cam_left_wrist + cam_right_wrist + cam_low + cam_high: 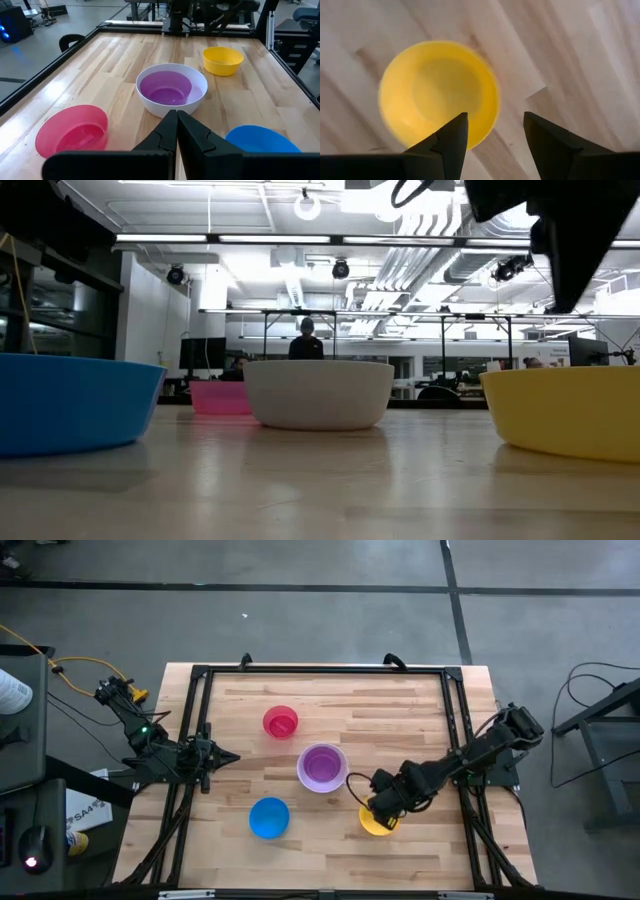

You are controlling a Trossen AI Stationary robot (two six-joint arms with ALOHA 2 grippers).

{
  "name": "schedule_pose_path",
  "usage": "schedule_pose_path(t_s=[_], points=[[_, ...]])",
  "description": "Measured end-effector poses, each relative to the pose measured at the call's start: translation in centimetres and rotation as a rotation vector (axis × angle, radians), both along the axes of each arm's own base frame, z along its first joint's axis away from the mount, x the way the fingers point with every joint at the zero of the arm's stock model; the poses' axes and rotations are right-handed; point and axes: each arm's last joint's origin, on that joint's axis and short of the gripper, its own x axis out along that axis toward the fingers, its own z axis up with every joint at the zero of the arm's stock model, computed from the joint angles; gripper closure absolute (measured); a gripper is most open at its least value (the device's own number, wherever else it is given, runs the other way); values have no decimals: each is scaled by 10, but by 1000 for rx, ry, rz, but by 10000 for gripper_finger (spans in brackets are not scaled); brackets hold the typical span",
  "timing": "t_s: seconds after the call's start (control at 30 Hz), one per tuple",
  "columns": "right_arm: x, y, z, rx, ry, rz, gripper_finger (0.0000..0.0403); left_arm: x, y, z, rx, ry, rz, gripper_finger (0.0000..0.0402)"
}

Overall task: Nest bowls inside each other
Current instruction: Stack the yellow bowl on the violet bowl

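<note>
Right gripper (495,132) hangs over the round yellow plastic bowl (438,92), fingers spread, holding nothing I can see. Small purple bowl (165,87) sits nested in the white bowl (195,102) mid-table. Left gripper (177,131) is closed at the left edge.

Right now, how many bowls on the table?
5: pink-red bowl far left; purple bowl nested in white bowl at centre; blue bowl near left; yellow bowl under the open right gripper.

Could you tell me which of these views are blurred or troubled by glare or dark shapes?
Right wrist view: the round yellow plastic bowl and wooden table look smeared. Low view: bright ceiling lights glare, and a dark arm is silhouetted. Left wrist view: sharp, with a sheen inside the purple plastic bowl. High view: evenly lit.
</note>
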Motion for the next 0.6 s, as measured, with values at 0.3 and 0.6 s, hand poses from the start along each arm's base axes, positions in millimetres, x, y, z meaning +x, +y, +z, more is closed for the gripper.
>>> schedule_pose_path(t_s=[0.3, 0.6], points=[[3, 6, -12, -21, 41, 13, 217, 1, -1, 2, -22, -8, -24, 390], [9, 9, -24, -31, 56, 17, 217, 1, -2, 1, -27, -5, -38, 390]])
